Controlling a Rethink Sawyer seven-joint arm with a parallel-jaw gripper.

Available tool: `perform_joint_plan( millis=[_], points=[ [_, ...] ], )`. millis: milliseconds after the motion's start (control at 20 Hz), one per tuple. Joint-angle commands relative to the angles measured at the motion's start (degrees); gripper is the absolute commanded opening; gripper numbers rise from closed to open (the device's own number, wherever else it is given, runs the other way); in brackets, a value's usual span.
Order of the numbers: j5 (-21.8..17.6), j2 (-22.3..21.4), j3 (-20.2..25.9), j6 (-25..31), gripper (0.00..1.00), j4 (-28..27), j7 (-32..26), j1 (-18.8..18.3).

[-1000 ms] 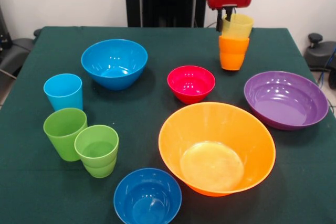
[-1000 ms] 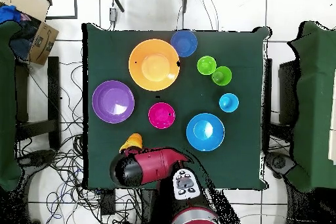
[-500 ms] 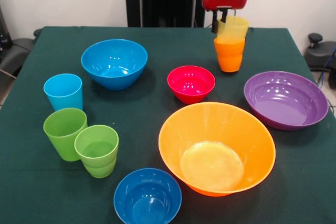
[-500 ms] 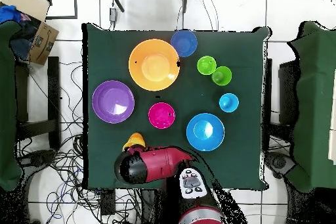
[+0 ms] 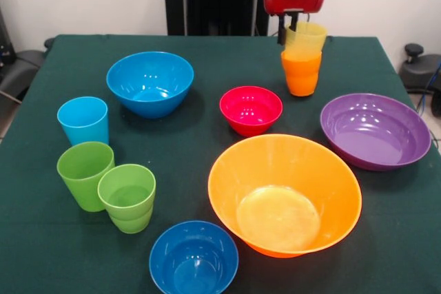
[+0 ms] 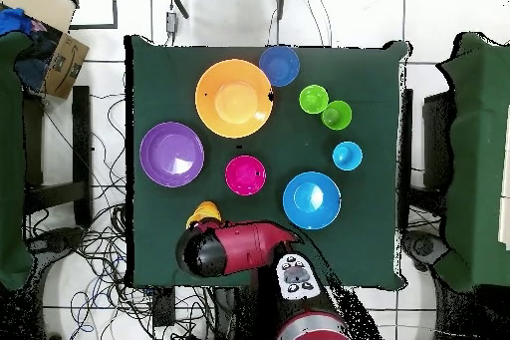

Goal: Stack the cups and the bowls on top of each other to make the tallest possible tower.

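Note:
At the table's far right, a yellow cup (image 5: pixel 306 36) sits nested in an orange cup (image 5: pixel 301 74), leaning slightly. My gripper (image 5: pixel 289 32) comes down from above and is shut on the yellow cup's rim. In the overhead view the arm's red head (image 6: pixel 224 248) covers the gripper, and only the cup pair (image 6: pixel 204 212) peeks out. Standing loose are a red bowl (image 5: pixel 251 109), a purple bowl (image 5: pixel 375 130), a large orange bowl (image 5: pixel 284 194), two blue bowls (image 5: pixel 149 82) (image 5: pixel 193 258), a light blue cup (image 5: pixel 83 120), a green cup (image 5: pixel 84 173) and a stepped green cup (image 5: pixel 127 197).
Everything stands on a dark green table (image 5: pixel 207 46). The red bowl is the closest thing to the cup pair, with the purple bowl just in front and to the right. A cardboard box (image 6: pixel 60 52) sits off the table's corner.
The yellow cup stayed nested in the orange cup. The pair and my gripper shifted slightly left, then held still.

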Motion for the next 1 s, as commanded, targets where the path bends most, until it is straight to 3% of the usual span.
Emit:
perform_joint_plan(
  millis=[50,550,1000],
  points=[
    [-0.23,2.38,6.74,-2.96,0.0,-3.1,3.87,-1.24],
    [0.76,3.03,8.61,-4.06,0.0,-2.98,5.22,-1.61],
    [-0.38,2.62,5.46,-2.63,0.0,-4.93,4.85,0.26]
  ],
)
